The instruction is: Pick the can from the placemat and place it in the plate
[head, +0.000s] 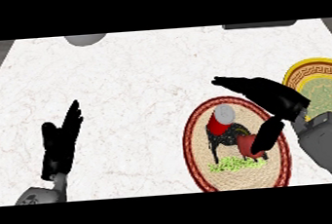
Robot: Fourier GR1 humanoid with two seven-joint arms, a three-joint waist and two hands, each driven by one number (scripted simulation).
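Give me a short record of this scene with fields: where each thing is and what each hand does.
can: standing on the placemat, red, not held
placemat: round, on the counter, left of the plate
plate: at the view's right edge, partly in view
right hand: open, above the placemat, right of the can
left hand: open, resting at the left, fingers up

Counter point(138, 86) veined white marble, matt; placemat point(200, 145) woven straw, rough; can point(220, 120) glossy red, metal lid.
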